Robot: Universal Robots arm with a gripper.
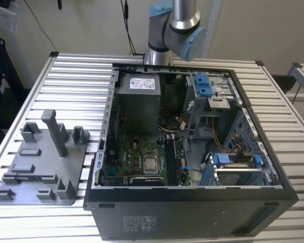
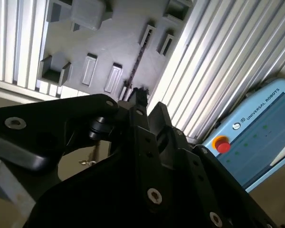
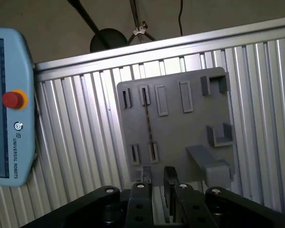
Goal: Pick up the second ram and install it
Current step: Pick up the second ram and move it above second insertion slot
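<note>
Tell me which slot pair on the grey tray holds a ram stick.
The inner pair, next to the flat rectangular pads: a dark ram stick stands between its brackets. The outer pair, at the edge of the grey tray, is empty.

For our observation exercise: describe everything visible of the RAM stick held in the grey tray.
The second ram is a long, thin, dark stick seen edge-on in both wrist views, standing on edge in slotted holders of the grey tray, one at each end. The open gripper hangs clear of it.
</note>
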